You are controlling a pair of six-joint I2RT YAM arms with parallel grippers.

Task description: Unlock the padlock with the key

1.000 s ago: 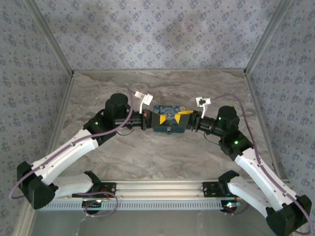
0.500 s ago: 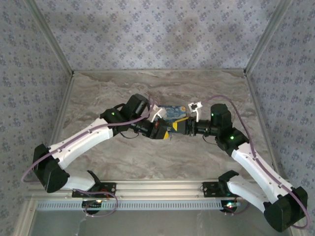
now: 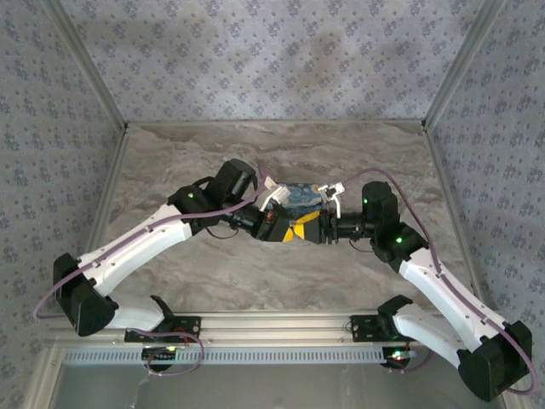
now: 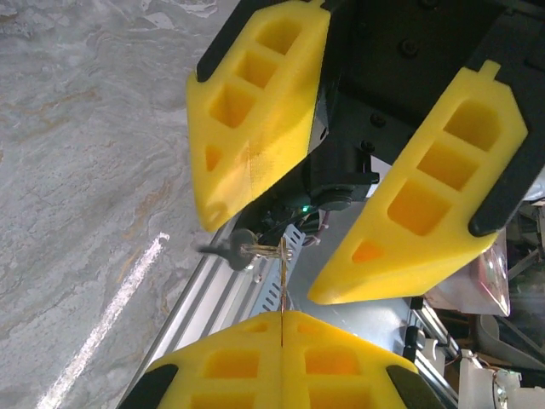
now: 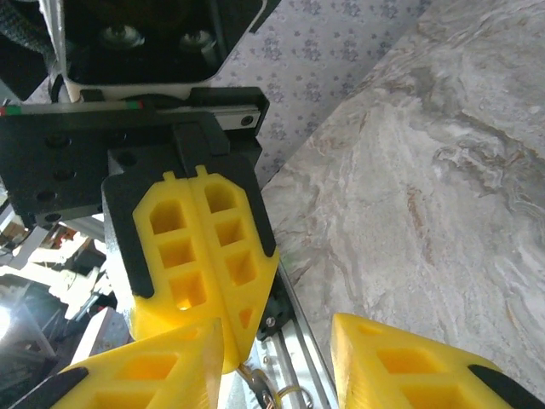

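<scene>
**Mid-air meet: key (image 4: 232, 252) held up, unlocking not begun**

Top view: the left gripper (image 3: 292, 232) & right gripper (image 3: 313, 225) are seen tip-to-tip above the worktop (image 3: 170, 162), just in front of the swirl-printed box (image 3: 300, 196). Where the padlock sits can't be told here, as it is prob. masked by the arms.

Left wrist: its own jaws are pressed together on a thin ring (image 4: 271, 252). The key is carried on that ring and sticks out sideways just past the tips. Opposite, the right jaws are spread wide. The key is near their gap, and no contact is seen.

Right wrist: its own jaws are shown spread, w/ the left jaws shut and facing them.

Step, as judged: the key is being offered across for a firmer grip. Next, the right jaws would need to be closed on the key's head w/o twisting it. Then the padlock must be found & steadied.

Count: 2 arms, 2 grippers, 1 key, 1 ring, 1 box. No count can be given for the padlock.
</scene>
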